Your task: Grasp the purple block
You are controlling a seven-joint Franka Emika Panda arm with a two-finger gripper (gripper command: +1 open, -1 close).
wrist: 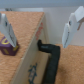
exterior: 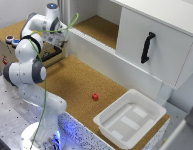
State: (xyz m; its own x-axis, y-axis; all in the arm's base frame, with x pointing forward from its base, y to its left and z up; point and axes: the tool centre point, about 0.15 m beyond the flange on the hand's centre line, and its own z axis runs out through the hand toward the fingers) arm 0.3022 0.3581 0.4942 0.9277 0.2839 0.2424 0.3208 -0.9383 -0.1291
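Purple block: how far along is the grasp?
Done: nothing looks grasped; the end effector is open and empty. In hand: it hovers with the purple block near one finger, not between them. Left: centre over it, lower, close.

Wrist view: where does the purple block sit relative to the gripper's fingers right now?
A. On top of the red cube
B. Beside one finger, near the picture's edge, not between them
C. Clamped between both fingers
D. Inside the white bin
B: the purple block sits by one finger of the open gripper, not in the gap.
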